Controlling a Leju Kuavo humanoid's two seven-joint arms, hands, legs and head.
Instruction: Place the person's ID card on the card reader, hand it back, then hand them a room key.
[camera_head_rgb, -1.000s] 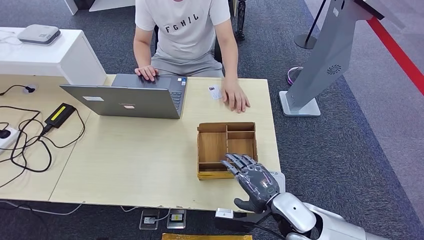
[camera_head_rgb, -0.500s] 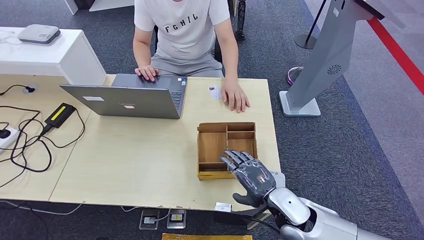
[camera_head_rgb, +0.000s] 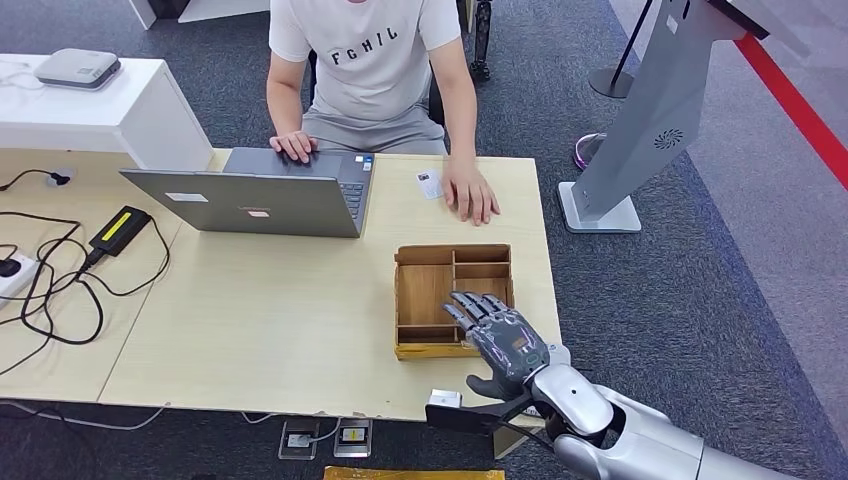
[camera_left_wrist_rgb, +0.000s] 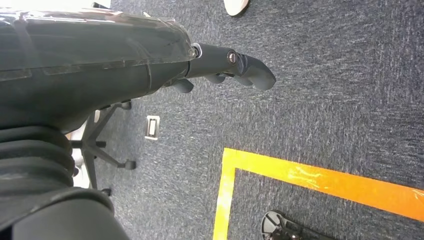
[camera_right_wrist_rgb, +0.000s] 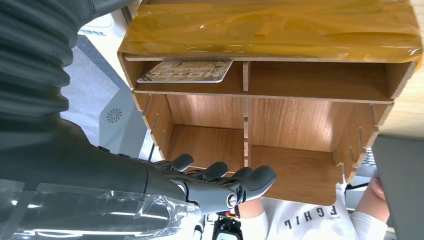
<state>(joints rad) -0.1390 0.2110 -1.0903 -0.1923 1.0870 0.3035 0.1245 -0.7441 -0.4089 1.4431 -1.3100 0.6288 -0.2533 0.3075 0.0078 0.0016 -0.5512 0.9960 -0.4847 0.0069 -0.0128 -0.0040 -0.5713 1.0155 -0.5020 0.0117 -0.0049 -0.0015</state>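
Note:
The ID card (camera_head_rgb: 430, 183) lies on the desk's far edge, just beside the seated person's hand (camera_head_rgb: 472, 194). A wooden divided box (camera_head_rgb: 428, 292) stands near the desk's right front. In the right wrist view a room key card (camera_right_wrist_rgb: 185, 71) marked HOTEL leans at a slant in one compartment of the box (camera_right_wrist_rgb: 280, 130). My right hand (camera_head_rgb: 505, 345) hovers over the box's near right corner, fingers (camera_right_wrist_rgb: 220, 177) spread, holding nothing. A white device (camera_head_rgb: 557, 354) peeks out from under that hand. My left hand (camera_left_wrist_rgb: 225, 67) hangs over the carpet, loosely bent and empty.
An open grey laptop (camera_head_rgb: 260, 195) sits before the person, whose other hand (camera_head_rgb: 293, 146) rests on it. Cables and a black power brick (camera_head_rgb: 120, 230) lie at the desk's left. A white kiosk stand (camera_head_rgb: 640, 130) rises right of the desk. Orange floor tape (camera_left_wrist_rgb: 320, 177) crosses the carpet.
My right hand has shifted a little forward over the box's near right corner, still spread. The person and the ID card have not moved.

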